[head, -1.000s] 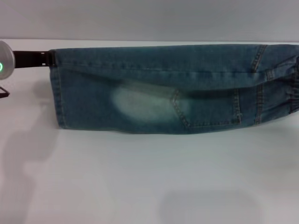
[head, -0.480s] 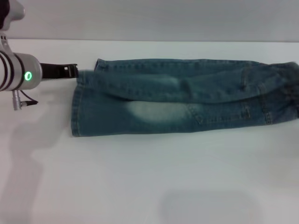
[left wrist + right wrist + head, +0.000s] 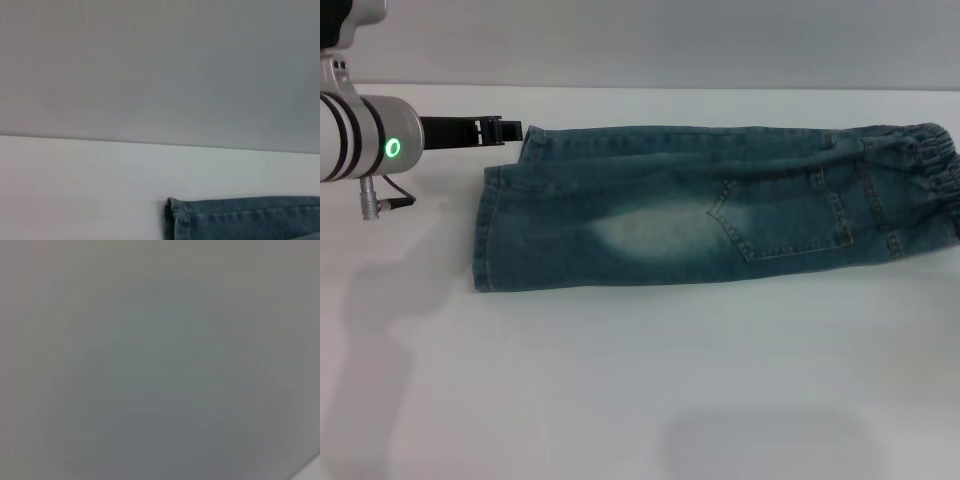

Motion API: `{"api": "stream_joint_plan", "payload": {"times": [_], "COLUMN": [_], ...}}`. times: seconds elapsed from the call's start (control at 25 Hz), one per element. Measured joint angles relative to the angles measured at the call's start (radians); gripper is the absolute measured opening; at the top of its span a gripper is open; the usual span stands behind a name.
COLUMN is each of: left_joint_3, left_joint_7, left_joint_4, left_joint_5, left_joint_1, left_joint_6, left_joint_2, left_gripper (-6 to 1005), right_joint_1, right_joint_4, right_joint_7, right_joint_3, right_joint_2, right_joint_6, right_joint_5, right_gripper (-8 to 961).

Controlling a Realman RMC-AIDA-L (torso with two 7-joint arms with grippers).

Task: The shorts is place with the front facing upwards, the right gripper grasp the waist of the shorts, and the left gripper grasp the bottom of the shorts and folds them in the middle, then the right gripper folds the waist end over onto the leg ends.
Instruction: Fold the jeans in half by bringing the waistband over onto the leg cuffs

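A: How far along was the fold?

B: The lengthwise fold looked done. The denim shorts [image 3: 710, 205] lay doubled on the white surface [image 3: 640, 400], one leg over the other, a back pocket [image 3: 785, 215] facing up. The waist [image 3: 935, 175] sat at three o'clock, the leg ends [image 3: 485, 225] at nine. Bringing the waist over onto the leg ends was, I judged, yet to do.

A: And the arms?

B: The left pincer [image 3: 505, 130] reached in level from ten o'clock, tips just beside the far hem corner; whether its prongs were apart or together, I couldn't tell. The right pincer was out of sight.
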Motion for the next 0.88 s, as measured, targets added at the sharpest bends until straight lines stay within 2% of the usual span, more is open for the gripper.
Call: {"api": "stream_joint_plan", "payload": {"times": [0.08,0.36,0.56,0.88], "left_joint_3": [0.001,0.005,0.01,0.019], "left_joint_7": [0.016,0.039,0.06,0.069], "left_joint_4": [0.002,0.002,-0.002,0.0], "left_joint_5": [-0.012,-0.026,-0.028,-0.028], "left_joint_1": [0.007,0.016,0.019,0.021], "left_joint_6": [0.0,-0.003,-0.019,-0.03], "left_joint_2": [0.0,-0.001,0.0,-0.001], "left_gripper": [437,723,829,829], "right_joint_1": [-0.019,-0.072,-0.082,-0.074], "right_joint_4": [0.004,0.005,-0.018,-0.067], "right_joint_7": [-0.049,-0.092,-0.07,-0.021], "right_joint_3": [0.002,0.036,0.069,0.074], "right_joint_2": [0.007,0.014,0.013,0.009], "right_joint_6": [-0.005,-0.054,-0.097,-0.132], "right_joint_5": [-0.021,-0.018,-0.018,-0.018], "right_gripper": [625,757,833,833]}}
